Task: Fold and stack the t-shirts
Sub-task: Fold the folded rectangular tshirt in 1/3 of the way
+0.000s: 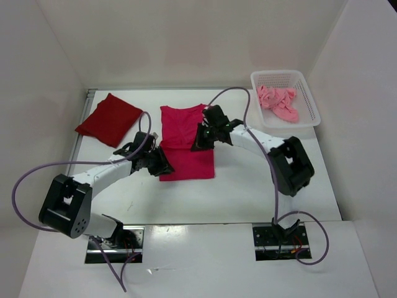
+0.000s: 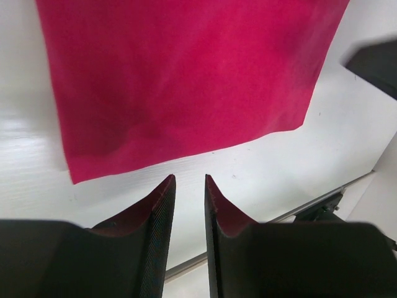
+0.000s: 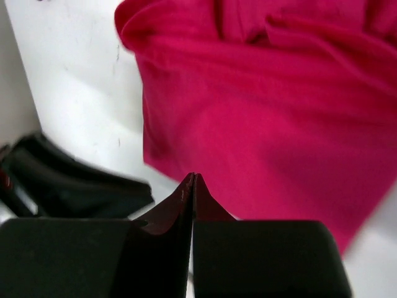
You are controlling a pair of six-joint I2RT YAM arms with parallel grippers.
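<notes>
The white worktop (image 1: 248, 192) fills the scene, walled in white on the left, far and right sides.

The left arm (image 1: 102, 174) rises from its near-left base, bends at a black elbow at the near left and stretches low toward the centre. Its wrist sits at the near-left edge of the magenta-pink t-shirt (image 1: 183, 130). The right arm (image 1: 267, 139) bends at a black elbow on the right and reaches left and far, so its wrist hangs over that shirt's right edge.

The magenta-pink t-shirt lies flat in the middle of the worktop, its length running near to far. A dark red t-shirt (image 1: 108, 119) lies folded at the far left, well apart from it. A white mesh basket (image 1: 308, 93) stands at the far right and holds a bunched light salmon t-shirt (image 1: 278, 102).

In the left wrist view the left jaws stand a little apart over bare worktop, nothing between them, just short of the shirt's hem (image 2: 186, 74). In the right wrist view the right jaws are pressed together, with no cloth visible between them, and magenta cloth (image 3: 267, 124) lies beyond.

Both wrists hide parts of the magenta shirt's edges from above. Each wrist view cuts the shirt off at the frame. A blurred dark shape at the left of the right wrist view is the left gripper.
</notes>
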